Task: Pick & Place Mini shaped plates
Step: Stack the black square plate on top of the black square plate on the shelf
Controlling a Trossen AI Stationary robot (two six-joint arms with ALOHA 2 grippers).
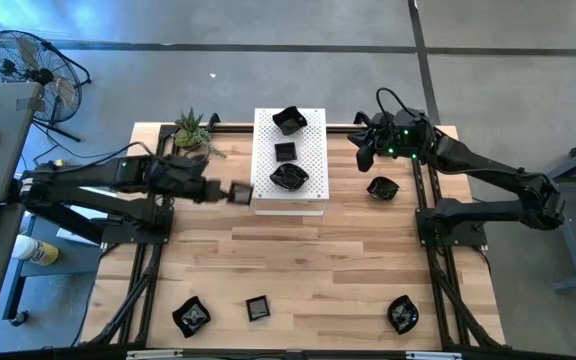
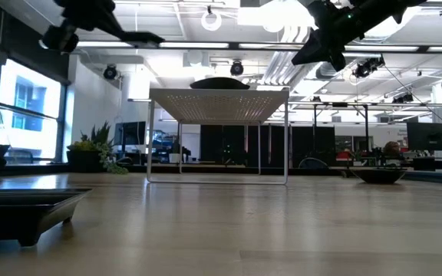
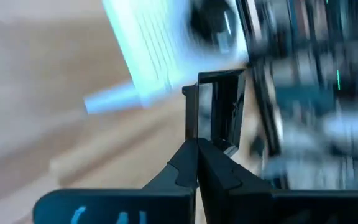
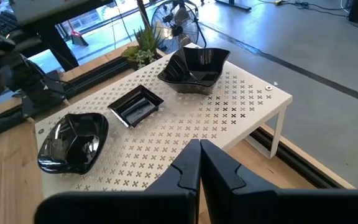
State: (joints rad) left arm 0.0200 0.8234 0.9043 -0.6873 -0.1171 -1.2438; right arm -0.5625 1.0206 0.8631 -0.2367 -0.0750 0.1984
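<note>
Altogether eight plates: three on the board, one pinched in the left claw.

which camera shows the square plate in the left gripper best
The left wrist view: the square plate stands on edge, pinched in the shut left gripper. The high view shows it only as a small dark shape beside the white board. The other views miss it.

Seen level across the wooden table. In the middle distance, a white perforated board on thin legs, with one dark plate resting on top. At the near left edge, a black square plate. Far right, another dark plate. Above, two dark arms, upper left and upper right.
</note>
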